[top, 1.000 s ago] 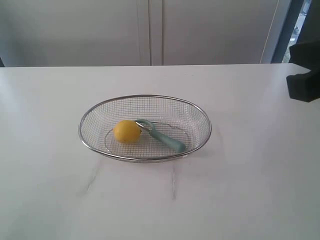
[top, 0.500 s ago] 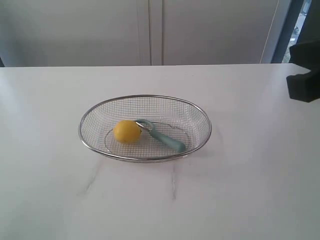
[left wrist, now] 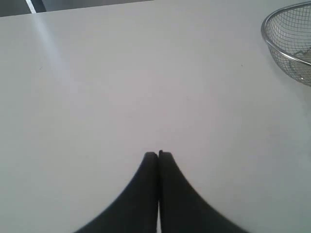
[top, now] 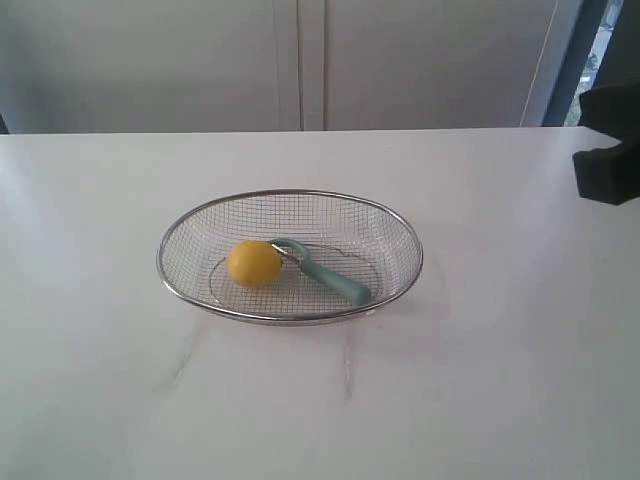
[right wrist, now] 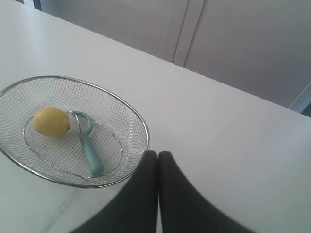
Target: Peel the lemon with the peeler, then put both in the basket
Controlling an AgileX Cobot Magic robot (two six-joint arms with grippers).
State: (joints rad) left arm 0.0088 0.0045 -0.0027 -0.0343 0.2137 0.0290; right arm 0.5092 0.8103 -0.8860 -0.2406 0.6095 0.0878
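The yellow lemon point(top: 254, 263) lies inside the wire mesh basket point(top: 402, 235) at the table's middle, left of centre in it. The teal peeler point(top: 330, 277) lies beside it in the basket, blade head touching the lemon. The right wrist view shows the lemon point(right wrist: 50, 121), the peeler point(right wrist: 90, 153) and the basket point(right wrist: 144, 127) too. My right gripper point(right wrist: 158, 154) is shut and empty, held high above the table, well to the right of the basket. My left gripper point(left wrist: 158, 155) is shut and empty over bare table, well away from the basket point(left wrist: 268, 41). A dark part of the right arm point(top: 606, 150) shows at the exterior view's right edge.
The white table point(top: 480, 380) spreads on all sides of the basket. Pale cabinet doors point(top: 300, 60) stand behind the table's far edge.
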